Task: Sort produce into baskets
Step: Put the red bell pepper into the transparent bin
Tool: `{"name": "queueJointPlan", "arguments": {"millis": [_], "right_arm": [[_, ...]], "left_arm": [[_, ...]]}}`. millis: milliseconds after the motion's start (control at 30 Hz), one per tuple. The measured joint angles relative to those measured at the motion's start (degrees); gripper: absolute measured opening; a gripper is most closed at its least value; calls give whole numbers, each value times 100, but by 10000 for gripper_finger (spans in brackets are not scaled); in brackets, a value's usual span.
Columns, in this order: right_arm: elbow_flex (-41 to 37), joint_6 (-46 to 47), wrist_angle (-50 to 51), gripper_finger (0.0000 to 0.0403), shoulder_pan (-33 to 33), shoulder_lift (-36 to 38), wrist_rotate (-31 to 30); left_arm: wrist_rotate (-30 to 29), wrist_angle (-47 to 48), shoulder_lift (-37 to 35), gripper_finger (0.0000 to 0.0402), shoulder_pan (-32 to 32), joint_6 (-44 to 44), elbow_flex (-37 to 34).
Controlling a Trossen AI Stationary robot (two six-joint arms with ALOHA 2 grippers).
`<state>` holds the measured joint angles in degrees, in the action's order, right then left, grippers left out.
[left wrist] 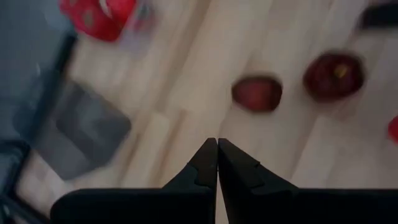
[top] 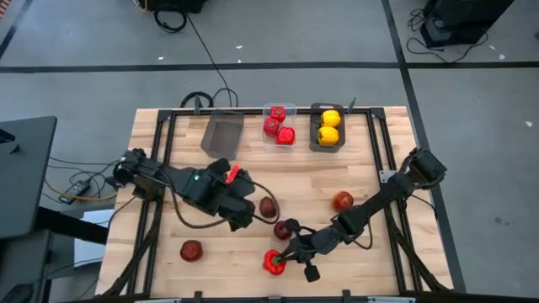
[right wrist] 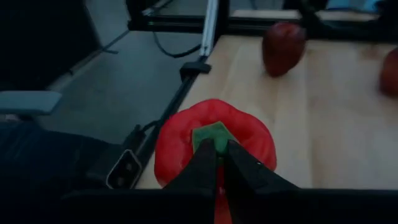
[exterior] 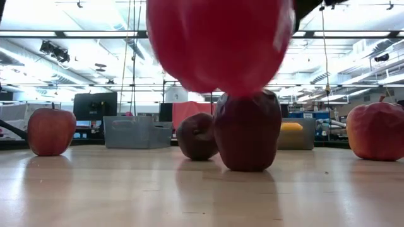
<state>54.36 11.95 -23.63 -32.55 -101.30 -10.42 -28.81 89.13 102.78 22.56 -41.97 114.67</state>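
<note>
Currently right gripper point(right wrist: 216, 163) pinches only the red pepper's point(right wrist: 214, 146) green stem; pepper could twist free. Left gripper point(left wrist: 217, 163) clenched, empty, beyond pepper.

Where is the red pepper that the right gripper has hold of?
In the high view the red pepper sits near the table's front edge, about midway across, pinched by its green stem in the right gripper, with a dark apple just behind it.
</note>
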Motion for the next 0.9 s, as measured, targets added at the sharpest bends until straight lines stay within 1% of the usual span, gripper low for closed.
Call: {"name": "queueJointPlan", "arguments": {"millis": [100, 167, 300, 433, 500, 567, 667, 800, 900], "right_arm": [[3, -148, 327, 21, -13, 187, -332], [-3, -184, 563, 21, 14, 289, -509], [-2, -302, 699, 21, 141, 519, -628], [-3, -497, 1020, 21, 401, 906, -659], [-3, -629, 1162, 21, 610, 1151, -811], [-1, -772, 1452, 21, 877, 1428, -928], [-1, -960, 1765, 21, 1437, 1778, -947], [-1, -1302, 2072, 21, 2343, 2072, -968], [-3, -1632, 2089, 21, 3137, 2175, -962]], "left_arm": [[342, -503, -342, 19, 41, -338, -977], [457, -701, -564, 19, 87, -507, -1660], [651, -1414, -1132, 19, 150, -795, -3002], [743, -2523, -1906, 19, 149, -956, -4268], [744, -3168, -2298, 19, 149, -970, -4848], [662, -3675, -2670, 19, 146, -965, -5392], [379, -4344, -3117, 19, 147, -921, -6078], [-32, -4949, -3557, 19, 134, -767, -6897], [-316, -5672, -3794, 19, 116, -440, -7509]]}}
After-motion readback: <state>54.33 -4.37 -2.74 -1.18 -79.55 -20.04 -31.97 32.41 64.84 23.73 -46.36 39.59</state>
